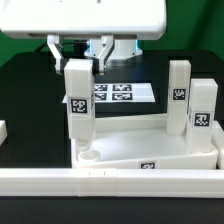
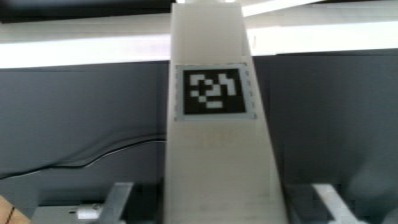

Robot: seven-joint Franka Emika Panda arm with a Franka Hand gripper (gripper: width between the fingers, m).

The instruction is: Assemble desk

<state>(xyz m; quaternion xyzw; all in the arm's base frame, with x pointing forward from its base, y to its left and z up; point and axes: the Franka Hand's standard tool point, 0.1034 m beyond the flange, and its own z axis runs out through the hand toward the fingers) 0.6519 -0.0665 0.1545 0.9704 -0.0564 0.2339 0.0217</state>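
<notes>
Right now the black tabletop (image 1: 30, 100) carries everything. The biggest thing on it is the desk top (image 1: 150, 140), a white tray with a raised rim. It lies flat near the front, toward the exterior view's right, and it has a small black-and-white tag on its front edge. A long white rail (image 1: 110, 180) runs along the front of the tabletop, just in front of the desk top.

Behind the desk top lies the marker board (image 1: 120, 95), flat and white, with several square tags on it.

Two white legs already stand upright at the desk top's far right side. One leg (image 1: 179, 95) is a bit farther back, and the other leg (image 1: 203, 110) is just beside it, nearer the edge. Each one shows a tag.

A third leg (image 1: 79, 105) stands upright over the left corner of the desk top, with its lower end at a round spot there. The gripper (image 1: 78, 62) comes down from above, and its jaws are closed on the top part of this leg. In the wrist view the held leg (image 2: 214, 130) fills the middle, its tag faces the camera, and one finger (image 2: 118, 200) shows on each side of it.
</notes>
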